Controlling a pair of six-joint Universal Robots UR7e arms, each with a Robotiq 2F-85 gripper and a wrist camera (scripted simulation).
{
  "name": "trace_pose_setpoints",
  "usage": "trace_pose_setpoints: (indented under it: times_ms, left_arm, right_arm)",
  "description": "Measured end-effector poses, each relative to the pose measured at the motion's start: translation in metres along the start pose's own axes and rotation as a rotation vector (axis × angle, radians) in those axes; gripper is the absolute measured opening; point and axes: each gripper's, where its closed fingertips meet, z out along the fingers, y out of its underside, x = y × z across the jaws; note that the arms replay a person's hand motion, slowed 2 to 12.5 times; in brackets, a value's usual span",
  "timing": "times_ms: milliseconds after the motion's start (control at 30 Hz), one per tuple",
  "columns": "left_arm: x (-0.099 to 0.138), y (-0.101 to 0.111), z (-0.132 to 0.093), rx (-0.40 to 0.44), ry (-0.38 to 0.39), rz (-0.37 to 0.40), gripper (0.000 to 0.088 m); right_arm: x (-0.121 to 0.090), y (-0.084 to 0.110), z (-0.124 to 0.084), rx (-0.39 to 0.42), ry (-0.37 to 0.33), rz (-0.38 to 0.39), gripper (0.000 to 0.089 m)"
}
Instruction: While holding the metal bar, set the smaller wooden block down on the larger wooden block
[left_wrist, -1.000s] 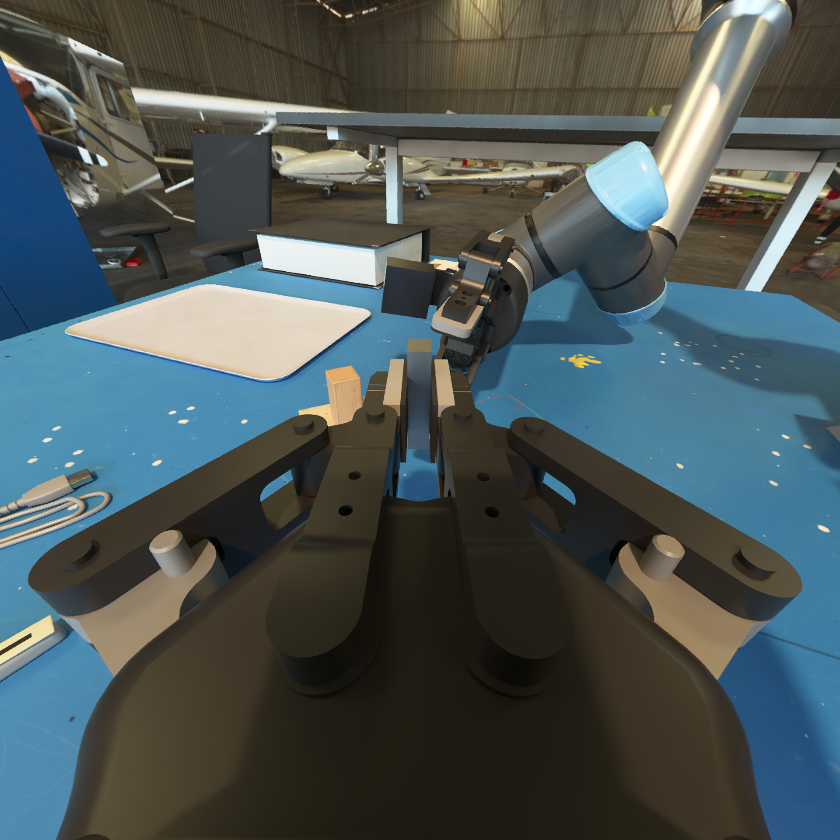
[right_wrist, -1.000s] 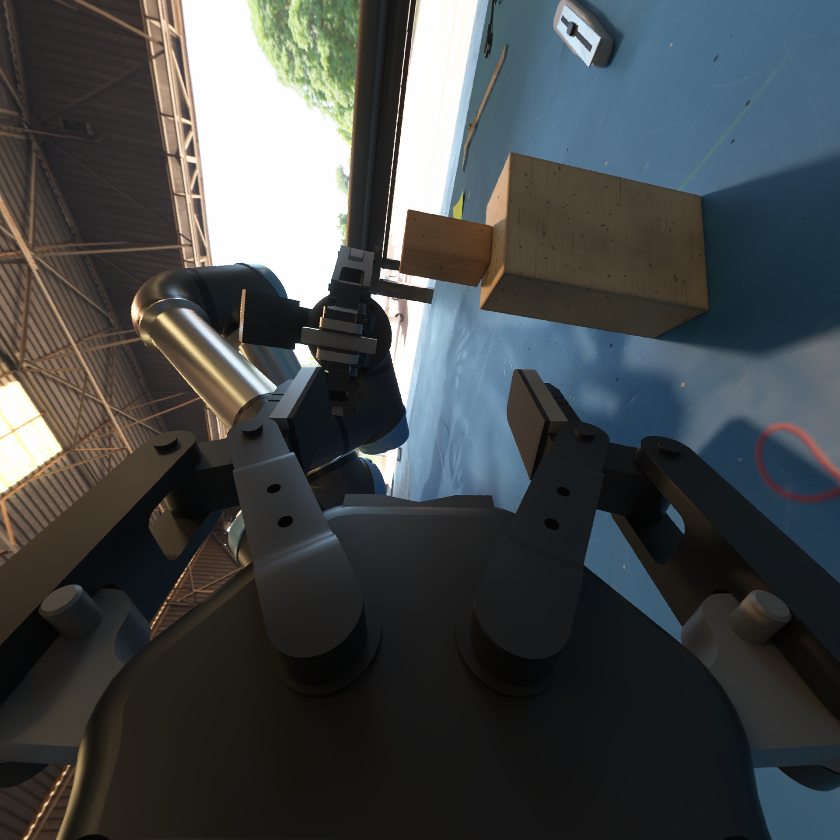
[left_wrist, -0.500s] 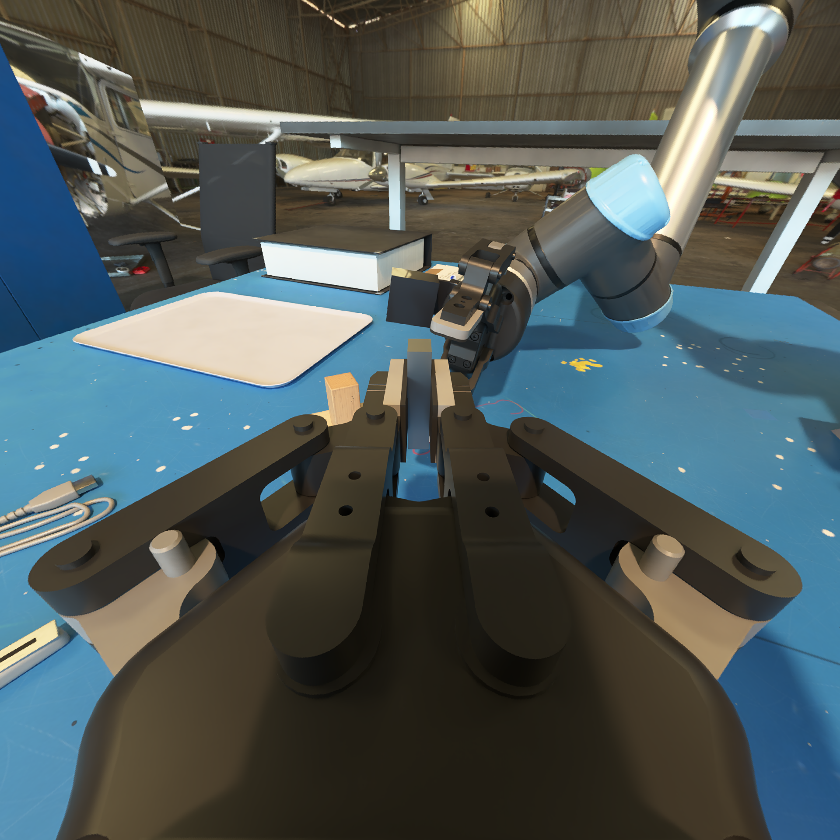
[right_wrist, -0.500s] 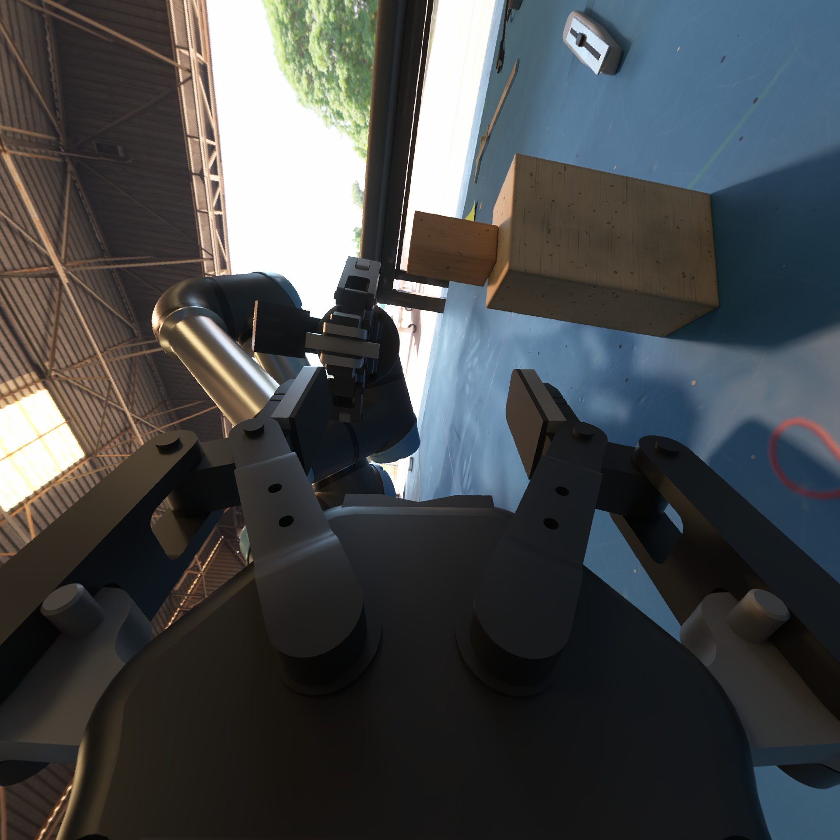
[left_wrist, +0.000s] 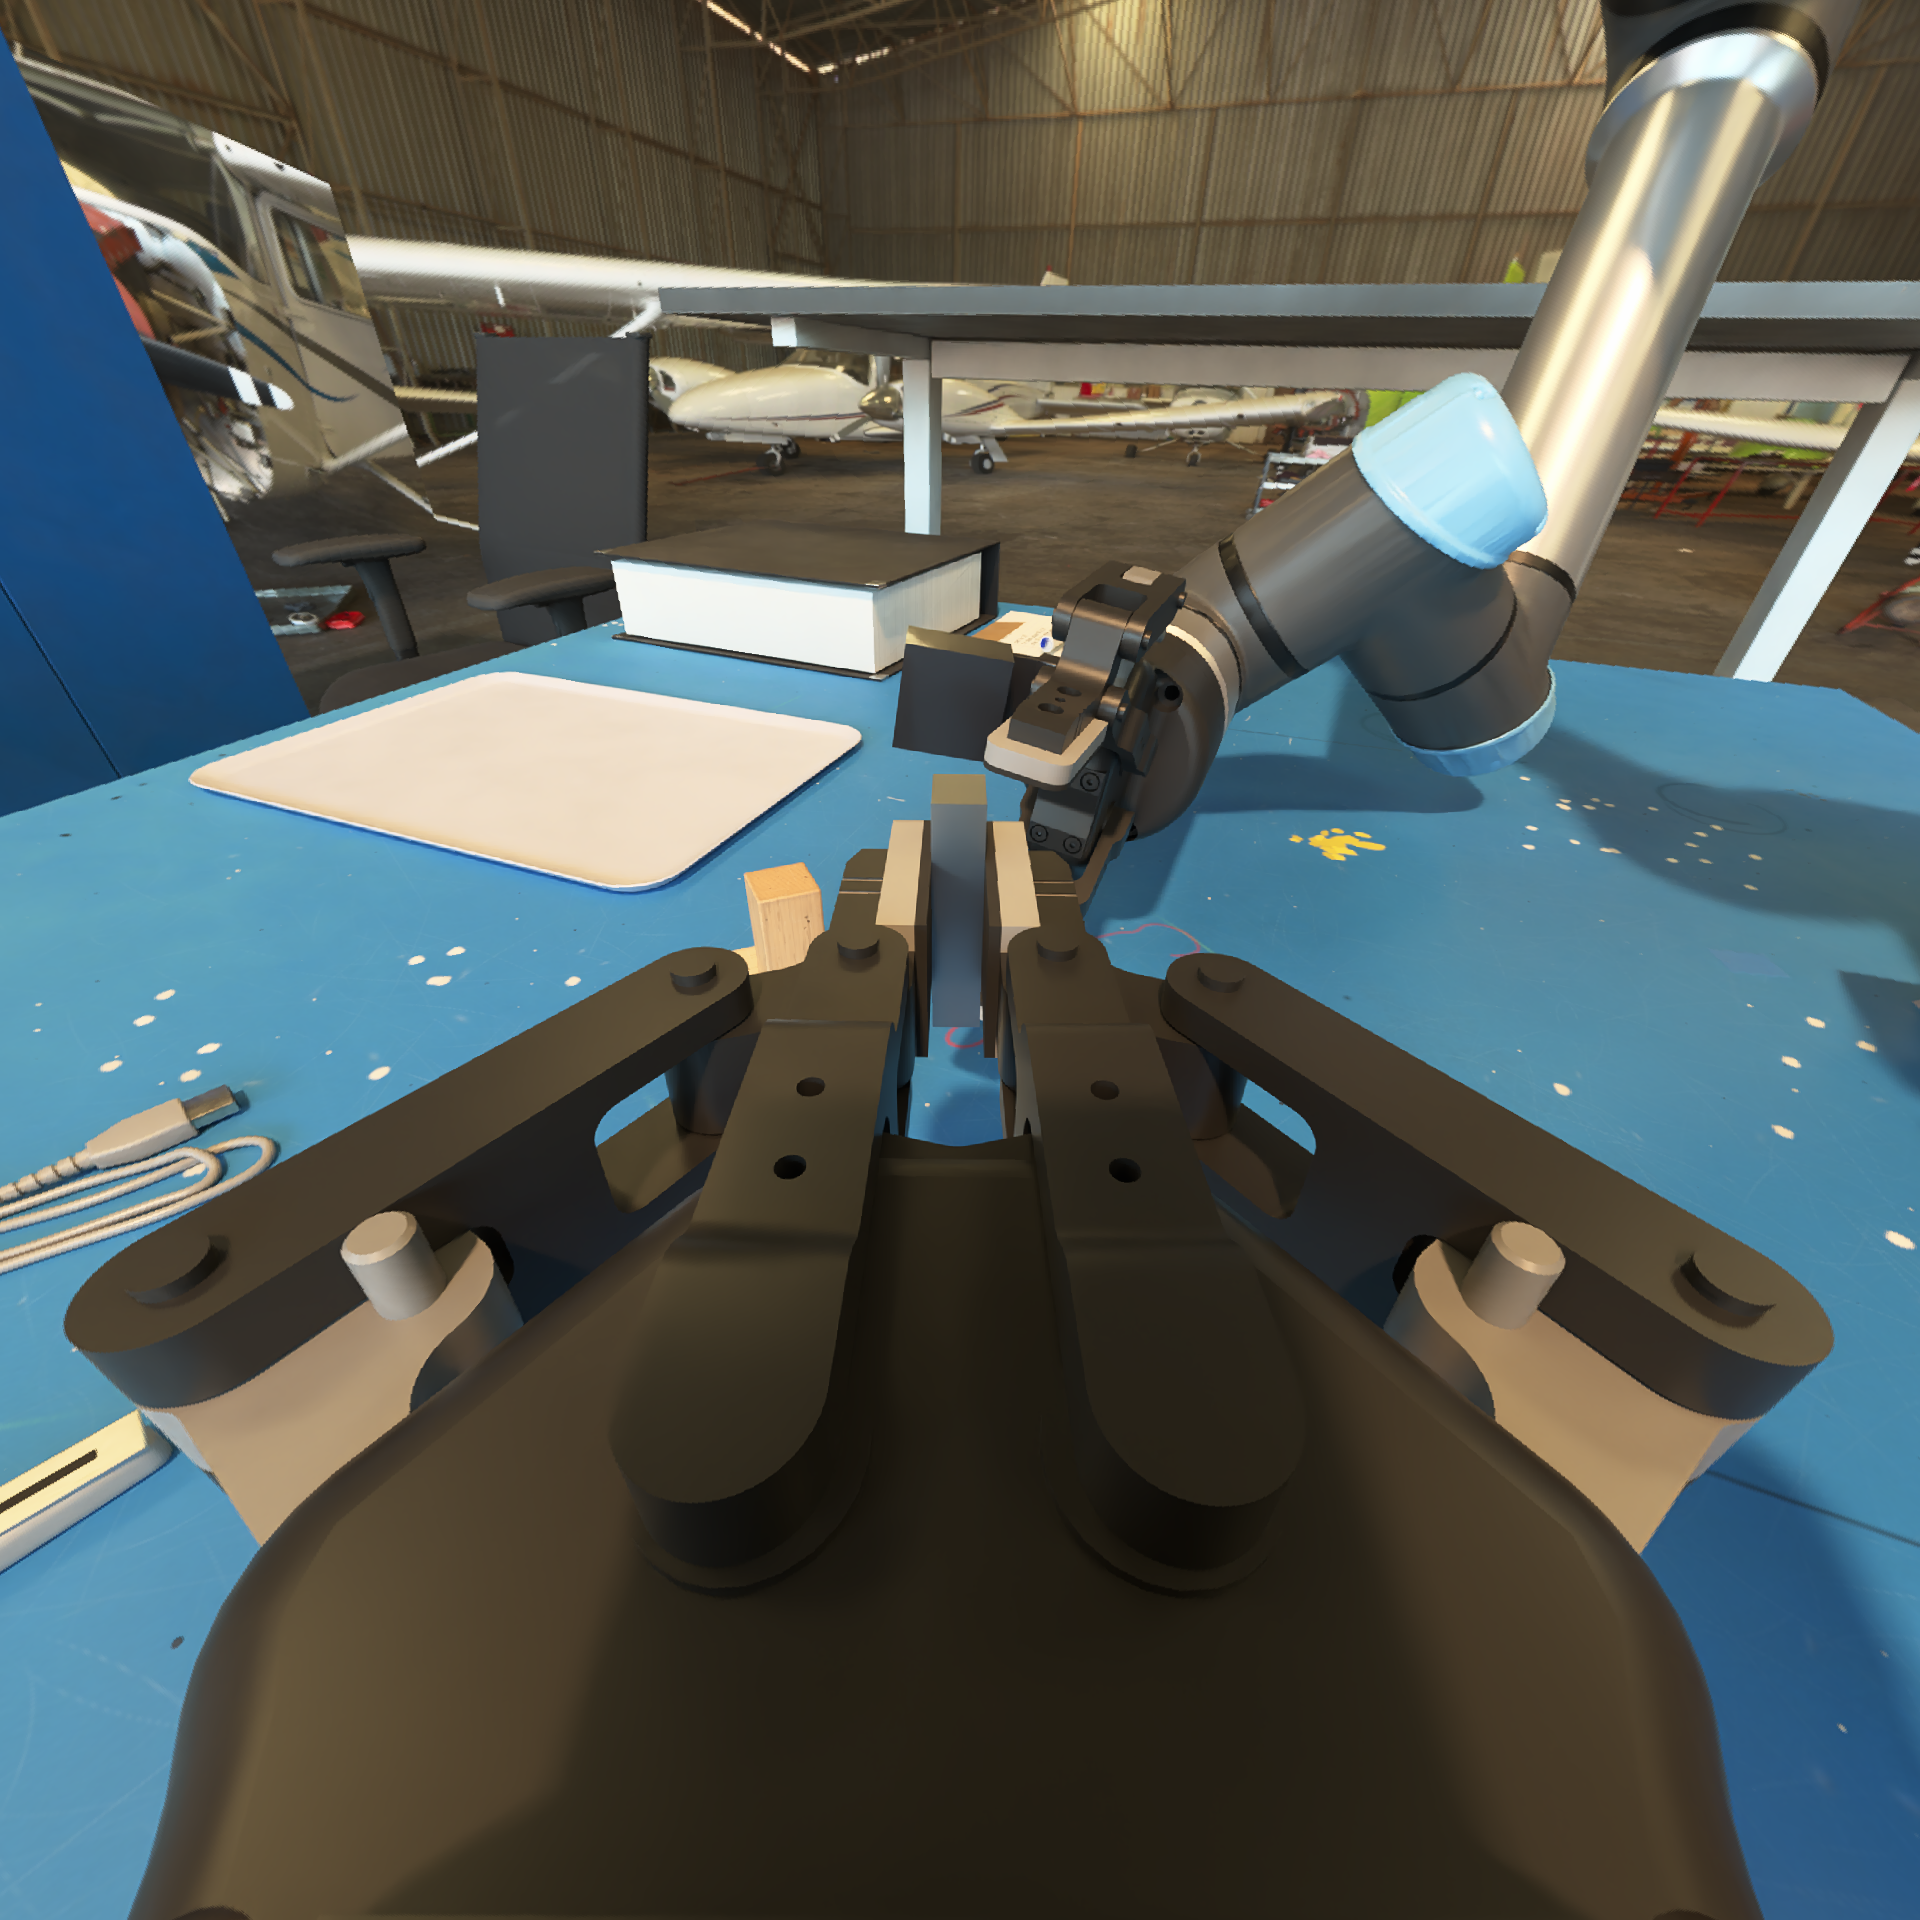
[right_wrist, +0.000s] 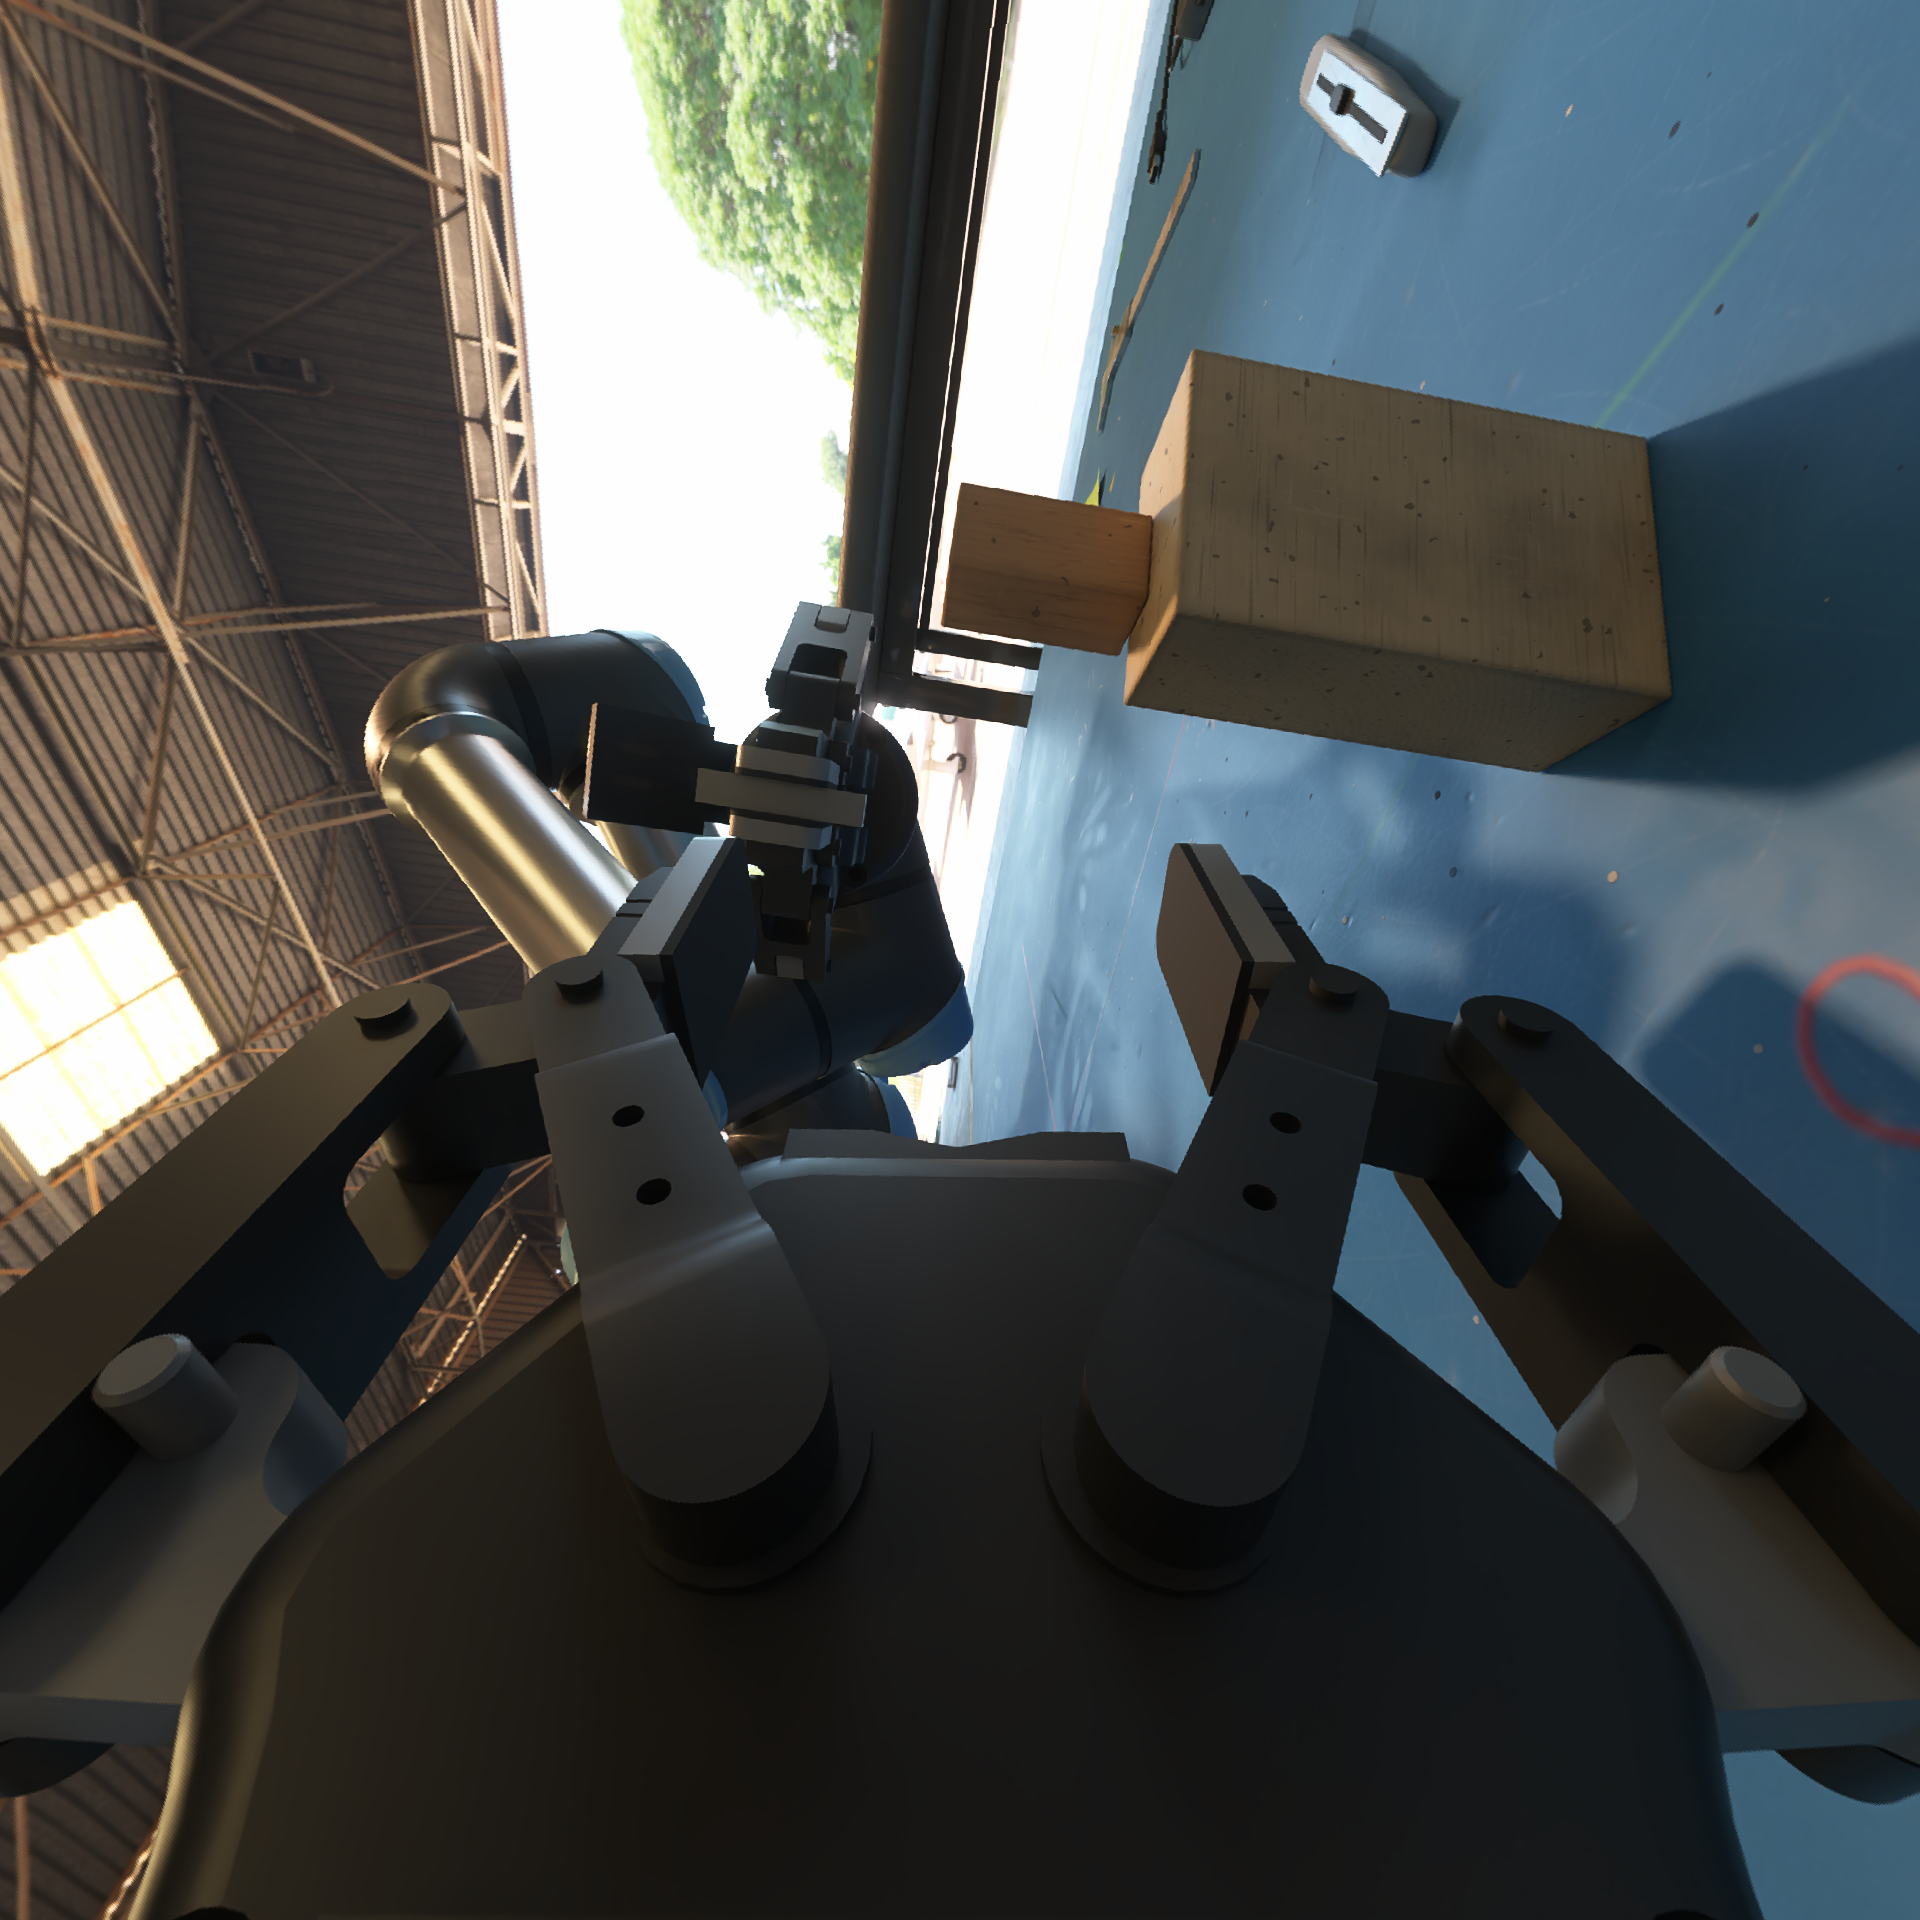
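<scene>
While the left gripper (left_wrist: 957, 904) is clamping the metal bar (left_wrist: 957, 883) upright between its pads in the left wrist view, the scene ahead is sliding slightly: over the last second the white tray (left_wrist: 530, 769) and the thick book (left_wrist: 800, 608) have been drifting rightward and lower, so this arm is easing backward or sideways with the bar secure. Just left of its fingers, the smaller wooden block (left_wrist: 784, 914) is peeking out, standing on something pale that the gripper is hiding. Beyond, the right gripper (left_wrist: 1060, 727) is staying nearly in place above the blue table (left_wrist: 1455, 987), with a USB cable (left_wrist: 135, 1153) lying at the left edge.

Turning to the right wrist view, the right gripper (right_wrist: 961, 935) is showing spread, empty fingers. The smaller wooden block (right_wrist: 1044, 582) is already resting against the top face of the larger wooden block (right_wrist: 1392, 561), and both are growing slightly and sliding rightward compared with a second ago, which suggests this arm is not yet retreating after releasing. The left gripper (right_wrist: 800, 790) is appearing farther off, gripping the bar. Judging by this, the placement looks finished, with only withdrawal remaining.
</scene>
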Motion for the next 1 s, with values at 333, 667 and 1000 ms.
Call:
trace_pose_setpoints:
  times_ms: [333,667,1000]
  left_arm:
    - [0.0012,-0.0014,-0.0002,0.0,-0.004,0.001,0.0081]
    - [0.0046,-0.0052,-0.0007,0.009,-0.008,0.021,0.0081]
    - [0.0076,-0.0076,-0.0011,0.012,-0.008,0.035,0.0081]
  right_arm:
    - [-0.0008,0.0006,0.0003,0.009,-0.01,0.004,0.0686]
    - [-0.0041,0.0017,0.0001,0.017,-0.018,-0.029,0.0685]
    - [-0.0069,0.003,-0.0006,0.018,-0.016,-0.07,0.068]
